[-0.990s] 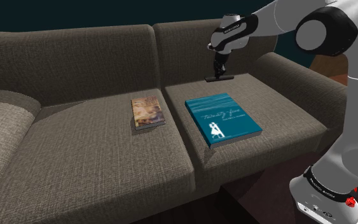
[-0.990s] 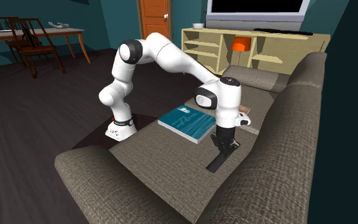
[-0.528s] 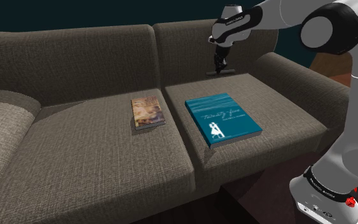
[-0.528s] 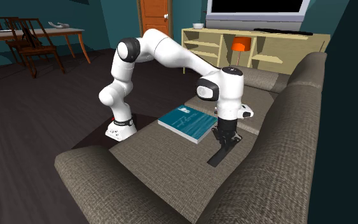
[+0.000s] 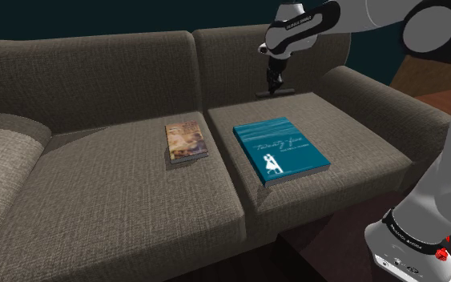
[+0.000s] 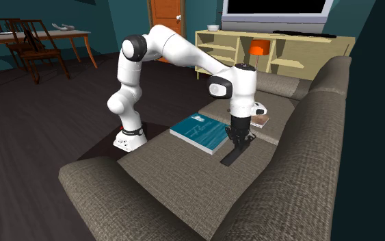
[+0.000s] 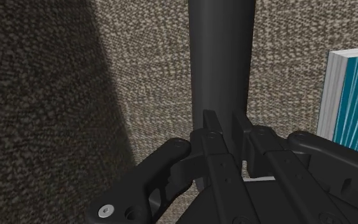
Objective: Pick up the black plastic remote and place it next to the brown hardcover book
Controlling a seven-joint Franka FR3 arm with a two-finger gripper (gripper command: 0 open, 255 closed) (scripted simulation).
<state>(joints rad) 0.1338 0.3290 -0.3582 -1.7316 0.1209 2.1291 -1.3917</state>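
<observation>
Firmly clasped near its middle, the black remote [image 7: 222, 57] hangs lengthwise below the fingers [image 7: 210, 137] over the sofa cushion [image 5: 352, 120]; the brown book [image 5: 187, 141] lies well off to one side of them, beyond the teal book [image 5: 279, 152].

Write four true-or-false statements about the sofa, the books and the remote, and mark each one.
1. The all-black two-finger gripper is shut on the long black remote. True.
2. The large teal book lies on the floor. False: it lies on the grey-brown fabric sofa, on its seat.
3. The small brown book touches the teal book. False: they lie apart, on neighbouring seat cushions.
4. The remote is near the backrest, behind the teal book. True.
</observation>
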